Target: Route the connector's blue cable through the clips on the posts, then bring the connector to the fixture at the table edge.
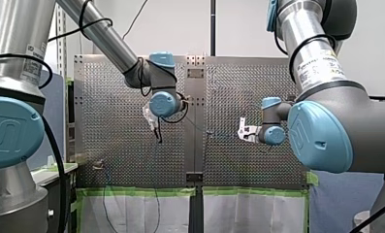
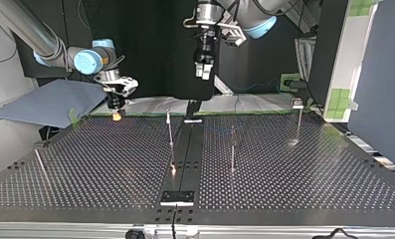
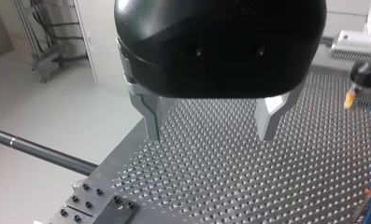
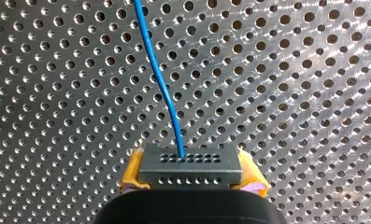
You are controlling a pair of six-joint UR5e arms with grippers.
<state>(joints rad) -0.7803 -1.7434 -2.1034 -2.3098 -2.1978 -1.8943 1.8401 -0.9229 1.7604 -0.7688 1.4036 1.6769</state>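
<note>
Pinches a grey, hole-dotted block connector (image 4: 189, 164) between yellow pads (image 4: 132, 170) of my right gripper (image 4: 191, 173), blue cable (image 4: 162, 84) curving over the perforated metal table (image 4: 290, 93). Holds my left gripper (image 3: 210, 121) spread above it.

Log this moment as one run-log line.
right gripper: shut on connector | left gripper: open, empty | blue cable: runs from connector

Robot lab. Two big robot arms (image 1: 103, 34) over metal table (image 2: 85, 169) full of small holes, thin posts (image 2: 170, 130) on it, green tape (image 1: 136, 191) at edge, white wall (image 1: 238, 24).
</note>
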